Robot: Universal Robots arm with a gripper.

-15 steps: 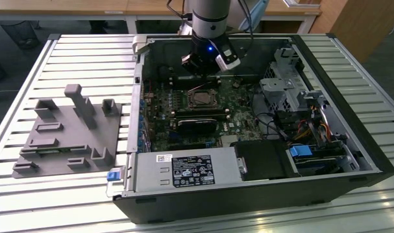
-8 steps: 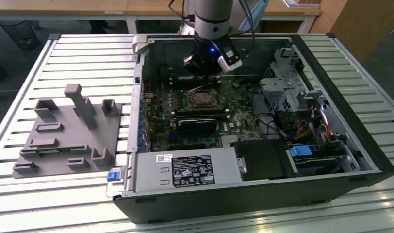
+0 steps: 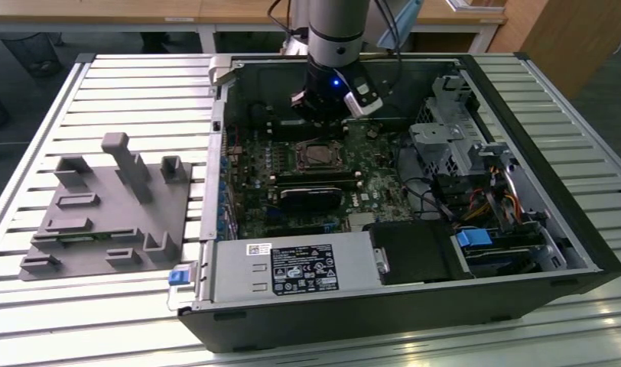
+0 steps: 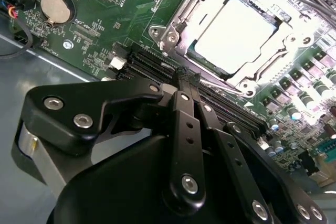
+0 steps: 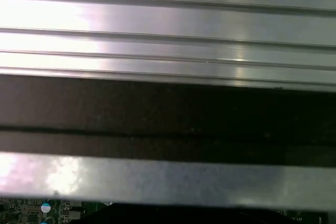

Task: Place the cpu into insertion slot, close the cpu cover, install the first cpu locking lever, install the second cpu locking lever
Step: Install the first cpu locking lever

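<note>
the arm [image 3: 336, 34] hangs straight down, its gripper [image 4: 186, 80] pointing downward with the black fingers [image 4: 185, 124] drawn together.

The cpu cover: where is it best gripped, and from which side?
Grip the cpu cover by its thin outer rim, coming from above: it lies flat around the cpu, so probably only that edge can be pinched.

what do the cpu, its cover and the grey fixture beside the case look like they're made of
The cpu: bare metal top, going by its pale, dull sheen. The cpu cover: thin stamped metal, silvery with bright glints. The grey fixture: probably moulded or printed plastic, matte and evenly grey with blocky shapes; that one is a guess.
</note>
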